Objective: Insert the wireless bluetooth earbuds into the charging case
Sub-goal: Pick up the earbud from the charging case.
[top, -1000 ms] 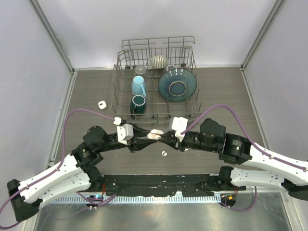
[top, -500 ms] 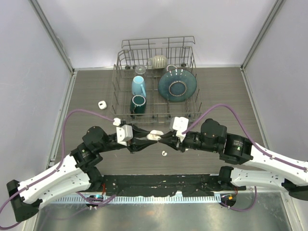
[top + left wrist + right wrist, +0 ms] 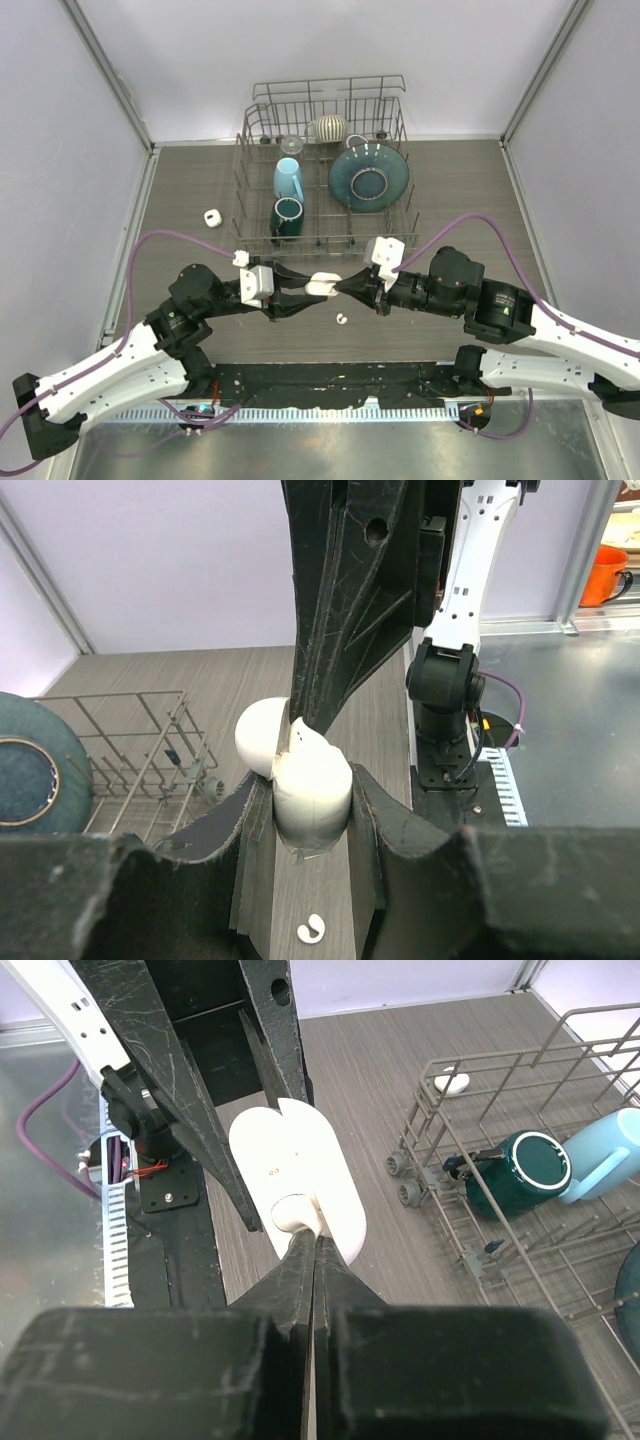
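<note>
The charging case (image 3: 322,284) hangs in the air between the two arms, just in front of the dish rack (image 3: 243,170). One loose earbud (image 3: 341,319) lies on the table (image 3: 470,200) almost straight below it. The left gripper (image 3: 312,815) is clamped on the case's body, one finger on either flank, and the case looks open, its rounded lid tipped away behind. The right gripper (image 3: 312,1245) comes in from the other side with its fingers drawn together to a thin slit, their tip against the case's white inner face. Whether they nip an earbud or the case itself, I can't tell from here. The worry, to my eye, is that the case is smooth, rounded and held only by its sides. A push from the right arm that is a bit off line could twist it in the left fingers or squeeze it out, and it would drop onto the table, perhaps knocking away the earbud below. If an earbud is in that pinch, a skewed approach could jam it on the socket's rim or flick it loose, and something that tiny could bounce in under the rack's wires.
</note>
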### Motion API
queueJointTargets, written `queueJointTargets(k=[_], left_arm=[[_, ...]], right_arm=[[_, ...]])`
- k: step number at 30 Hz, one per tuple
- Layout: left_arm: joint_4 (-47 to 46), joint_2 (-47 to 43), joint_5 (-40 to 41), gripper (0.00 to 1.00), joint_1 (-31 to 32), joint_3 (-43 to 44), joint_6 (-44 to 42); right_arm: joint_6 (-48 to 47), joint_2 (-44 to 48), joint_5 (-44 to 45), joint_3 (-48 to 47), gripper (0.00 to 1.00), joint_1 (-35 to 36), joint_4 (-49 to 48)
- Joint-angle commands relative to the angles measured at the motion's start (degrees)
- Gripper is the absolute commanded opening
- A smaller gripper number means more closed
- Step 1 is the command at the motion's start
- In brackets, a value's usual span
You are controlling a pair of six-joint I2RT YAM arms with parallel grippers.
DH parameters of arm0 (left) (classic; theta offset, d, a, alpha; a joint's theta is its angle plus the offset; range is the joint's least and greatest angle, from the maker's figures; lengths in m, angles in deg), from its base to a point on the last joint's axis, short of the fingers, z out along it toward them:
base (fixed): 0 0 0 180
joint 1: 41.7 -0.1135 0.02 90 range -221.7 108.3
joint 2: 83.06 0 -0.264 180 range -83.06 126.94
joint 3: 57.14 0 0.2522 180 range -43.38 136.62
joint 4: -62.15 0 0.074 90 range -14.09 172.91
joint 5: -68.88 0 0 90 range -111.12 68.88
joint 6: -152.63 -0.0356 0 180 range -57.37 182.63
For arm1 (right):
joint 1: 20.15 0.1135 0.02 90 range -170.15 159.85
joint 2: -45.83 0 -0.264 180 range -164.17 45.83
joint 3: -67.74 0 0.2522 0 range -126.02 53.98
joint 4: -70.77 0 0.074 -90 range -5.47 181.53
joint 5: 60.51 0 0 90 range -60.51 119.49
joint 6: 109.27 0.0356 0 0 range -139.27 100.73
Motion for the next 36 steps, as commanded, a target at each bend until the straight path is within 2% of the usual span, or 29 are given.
queueJointTargets(k=[1, 8, 22, 36], left_arm=[[-2.13, 0.43, -3.24, 0.00, 0.74, 1.96, -0.46], [-3.54, 0.26, -3.15, 0.00, 0.74, 1.61, 0.07], [-4.51, -1.85, 5.46, 0.00, 0.74, -1.56, -2.65], [-5.12, -1.94, 8.54, 0.00, 0.74, -2.44, -2.92]], right_arm=[[1.25, 0.58, 1.34, -1.20, 0.01, -0.36, -6.07], [1.68, -1.97, -1.04, -2.43, 0.01, -0.27, -4.75], [6.17, 0.76, -2.18, -3.14, 0.01, -0.36, -6.86], [6.96, 1.28, -3.85, -2.70, 0.01, -0.36, -9.32]])
